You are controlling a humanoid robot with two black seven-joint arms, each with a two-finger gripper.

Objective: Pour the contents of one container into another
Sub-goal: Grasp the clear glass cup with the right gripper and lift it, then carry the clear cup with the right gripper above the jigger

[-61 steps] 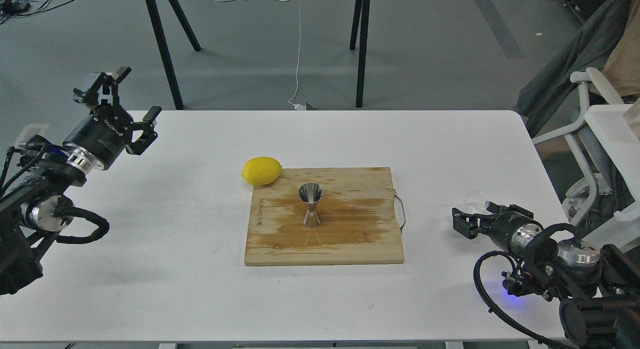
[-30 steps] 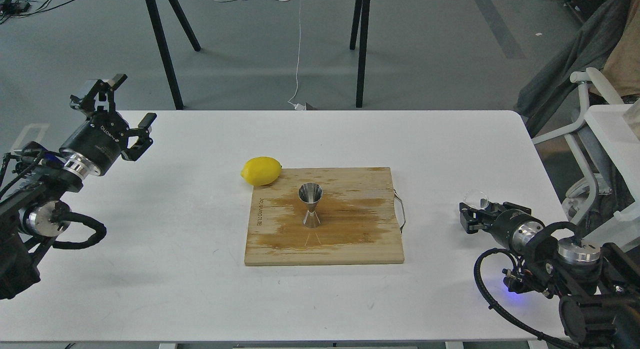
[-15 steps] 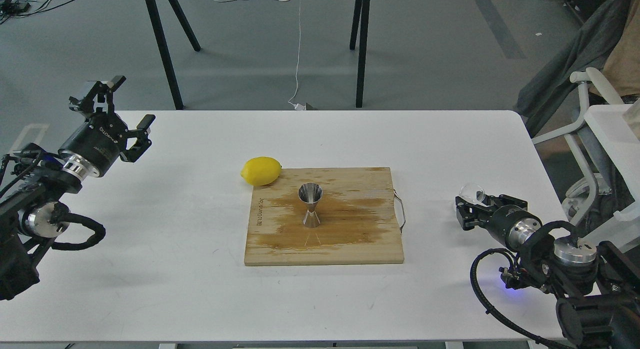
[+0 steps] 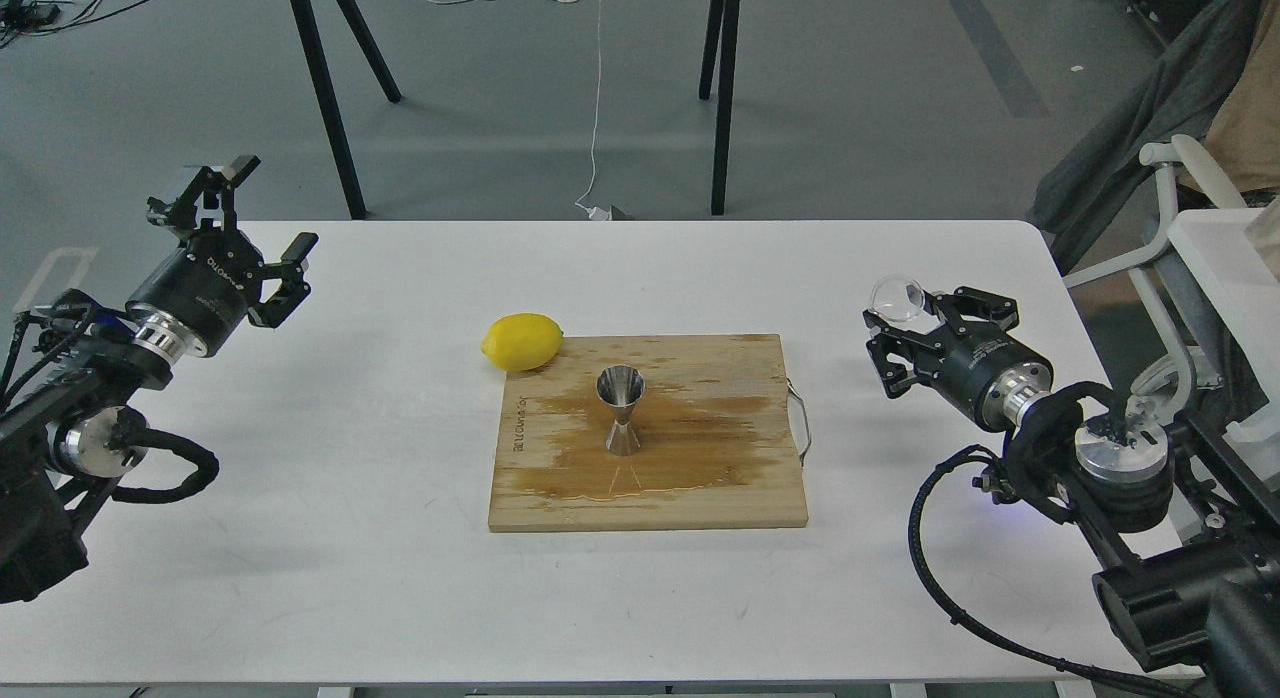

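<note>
The small clear glass cup [image 4: 897,298] is held above the table at the right, with my right gripper [image 4: 908,321] shut on it. It is lifted and tilted, rim facing up and left. The shiny steel jigger [image 4: 621,408] stands upright in the middle of the wooden cutting board [image 4: 720,478], well to the left of the cup. My left gripper [image 4: 268,210] hangs open over the table's far left edge, holding nothing and far from both containers.
A yellow lemon [image 4: 521,341] lies against the board's back left corner. A dark wet stain spreads on the board around the jigger. The white table [image 4: 350,538] ends close behind my right arm; a white chair frame [image 4: 1170,228] stands beyond.
My right gripper has risen off the table with the glass cup and moved up and left toward the board. The left gripper has barely shifted.
</note>
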